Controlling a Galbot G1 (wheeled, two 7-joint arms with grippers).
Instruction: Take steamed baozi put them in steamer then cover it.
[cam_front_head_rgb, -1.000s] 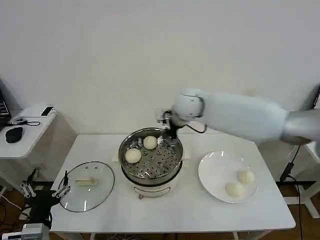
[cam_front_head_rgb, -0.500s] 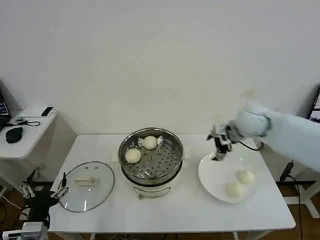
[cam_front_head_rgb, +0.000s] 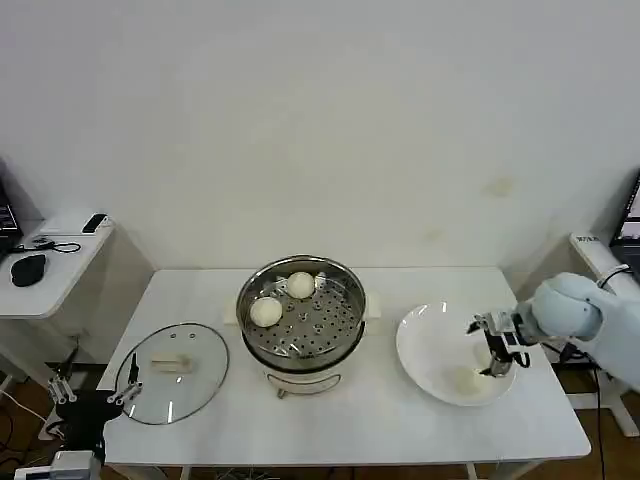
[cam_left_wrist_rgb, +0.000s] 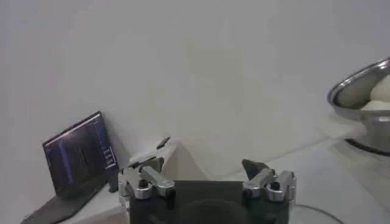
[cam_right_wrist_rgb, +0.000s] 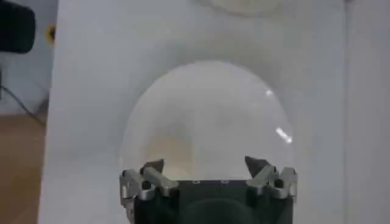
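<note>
The steamer (cam_front_head_rgb: 300, 318) stands mid-table with two steamed baozi (cam_front_head_rgb: 266, 312) (cam_front_head_rgb: 301, 285) on its perforated tray. On the white plate (cam_front_head_rgb: 425, 345) to its right, one baozi (cam_front_head_rgb: 464, 379) lies just beside my right gripper (cam_front_head_rgb: 496, 358), which hangs open low over the plate and hides the spot behind it. In the right wrist view the open gripper (cam_right_wrist_rgb: 207, 165) is above the plate (cam_right_wrist_rgb: 207, 109) with a baozi (cam_right_wrist_rgb: 164, 151) near one finger. The glass cover (cam_front_head_rgb: 172, 372) lies flat on the table's left. My left gripper (cam_front_head_rgb: 92, 392) is parked open off the table's front-left corner.
A side table (cam_front_head_rgb: 55, 262) with a mouse stands at the far left. The left wrist view has the open gripper (cam_left_wrist_rgb: 204, 165), a laptop (cam_left_wrist_rgb: 76, 157) and the steamer's rim (cam_left_wrist_rgb: 359, 91). Bare tabletop lies in front of the steamer.
My right arm has swung from the steamer's back rim across to the plate and come down over the baozi there, hiding one. The left arm has barely moved.
</note>
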